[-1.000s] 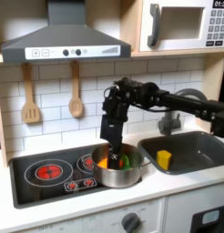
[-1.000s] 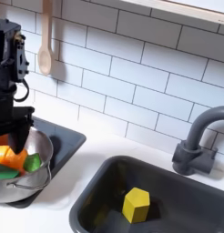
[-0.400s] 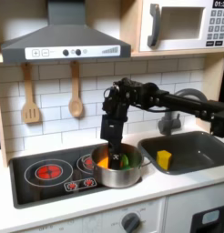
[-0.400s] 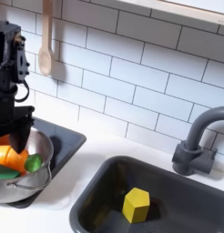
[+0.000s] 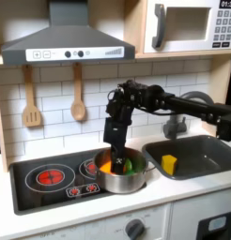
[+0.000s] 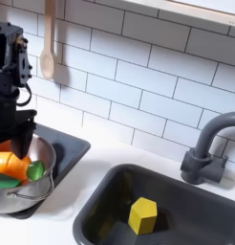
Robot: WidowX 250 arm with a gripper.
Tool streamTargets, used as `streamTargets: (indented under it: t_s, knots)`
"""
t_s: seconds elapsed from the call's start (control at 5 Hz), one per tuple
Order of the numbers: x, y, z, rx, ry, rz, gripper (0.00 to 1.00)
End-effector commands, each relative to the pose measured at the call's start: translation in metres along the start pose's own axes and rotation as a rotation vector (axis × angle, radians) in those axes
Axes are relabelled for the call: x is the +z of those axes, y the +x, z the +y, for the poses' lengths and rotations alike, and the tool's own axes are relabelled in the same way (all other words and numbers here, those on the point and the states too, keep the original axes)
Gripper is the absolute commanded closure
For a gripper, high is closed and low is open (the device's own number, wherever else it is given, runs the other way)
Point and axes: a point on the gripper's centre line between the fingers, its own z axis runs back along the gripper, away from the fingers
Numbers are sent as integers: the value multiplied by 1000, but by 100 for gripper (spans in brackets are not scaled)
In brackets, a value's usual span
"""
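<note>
Hovering my gripper [image 5: 115, 156] straight down into the silver pot [image 5: 124, 177], fingertips low among the toy food. An orange piece [image 6: 9, 165] lies right at my fingers [image 6: 21, 144] in the second exterior view, with a green piece [image 6: 35, 171] just beside it on the second exterior view's right. Cannot tell whether my jaws are closed on anything: the tips sit behind the pot rim and against the orange piece, so contact looks likely but the grip itself is hidden. The wrist is vertical, which makes sense since the pot walls leave room only for a top-down reach.

The pot sits on the black stovetop [image 5: 38, 178], over the burner nearer the sink, its wire handle [image 6: 33, 194] folded toward the front in the second exterior view. The other red burner [image 5: 50, 174] is bare, on the first exterior view's left.

To the first exterior view's right, set into the white counter, is the dark sink [image 5: 209, 156], close beside the pot. A yellow block [image 6: 142, 215] lies inside on the sink floor. The grey faucet [image 6: 207, 153] curves up behind the sink, against the tiled wall.

On that wall hang a wooden spatula [image 5: 31, 101] and wooden spoon [image 5: 78, 97], under the range hood [image 5: 66, 39], clear of my arm. A microwave [image 5: 191, 25] is up top right in the first exterior view.
</note>
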Motion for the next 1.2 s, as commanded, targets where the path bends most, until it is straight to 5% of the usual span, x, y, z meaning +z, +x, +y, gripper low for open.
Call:
streamTargets:
  t_s: [0.0, 0.2, 0.4, 0.6, 1.0]
  knots:
    - [-27, -3, -21, -67, 63, 37, 0]
    - [-24, -3, -17, -69, 64, 22, 0]
    - [-18, 0, -14, -65, 54, 6, 28]
    - [-6, -1, -19, -90, 35, -23, 100]
    - [3, 4, -26, -135, 27, -75, 100]
